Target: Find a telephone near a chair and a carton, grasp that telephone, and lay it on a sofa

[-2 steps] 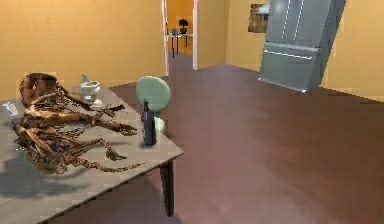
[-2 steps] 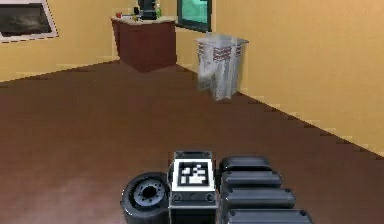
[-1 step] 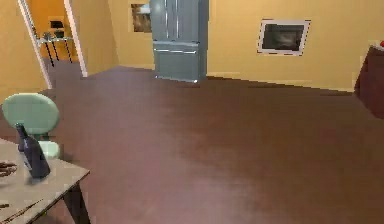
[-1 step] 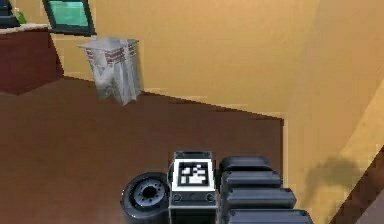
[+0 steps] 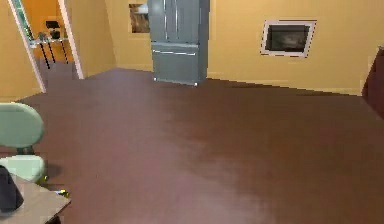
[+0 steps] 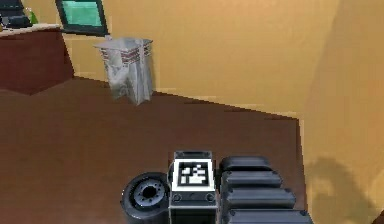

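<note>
Provisionally, your telephone is the dark rounded lump (image 5: 7,190) at the forward view's bottom left corner, lying on the corner of a pale grey flat tabletop (image 5: 35,208). The frame edge cuts it off, so treat that identification as a judgement. In its favour, a pale green round-backed chair (image 5: 18,128) stands just beside the table, drawn up as if for someone seated there, which matches one of the task's two landmarks. The carton I cannot make out.

As to the gripper (image 6: 147,198), its dark round body sits low in the arm side view, left of the white black-marked square (image 6: 192,174), with the dark nested arm segments (image 6: 250,190) to the right. The arm lies short against the robot, a posture that suits driving rather than reaching. The gripper's far end cannot be made out, so you cannot tell whether it holds anything.

Surroundings: a wide brown floor (image 5: 220,150) lies between the robot and a tall blue-grey refrigerator (image 5: 180,40) set against the yellow far wall. A dark reddish shape (image 5: 377,85) at the forward view's right edge may be the sofa, but this is unconfirmed. In the arm side view a crumpled grey-white bin (image 6: 127,65) stands against the wall, near a brown counter (image 6: 30,60).

Assessment: search stage, with the grasp not yet begun. You would need to turn toward the table first.
</note>
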Robot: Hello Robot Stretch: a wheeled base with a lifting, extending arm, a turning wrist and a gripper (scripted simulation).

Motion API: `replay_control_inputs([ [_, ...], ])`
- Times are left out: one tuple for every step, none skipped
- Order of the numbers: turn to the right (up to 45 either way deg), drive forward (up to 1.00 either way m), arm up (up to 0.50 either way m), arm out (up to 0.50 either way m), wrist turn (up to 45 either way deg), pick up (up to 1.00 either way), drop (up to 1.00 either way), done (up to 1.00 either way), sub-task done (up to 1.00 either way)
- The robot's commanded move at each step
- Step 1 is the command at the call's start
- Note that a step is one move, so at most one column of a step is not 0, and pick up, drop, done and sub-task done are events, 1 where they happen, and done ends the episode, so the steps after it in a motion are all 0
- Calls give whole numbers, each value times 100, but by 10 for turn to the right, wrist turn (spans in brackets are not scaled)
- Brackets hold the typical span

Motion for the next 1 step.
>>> replay_control_inputs([
  [90,0,0,0,0,0,0,0,0],
])
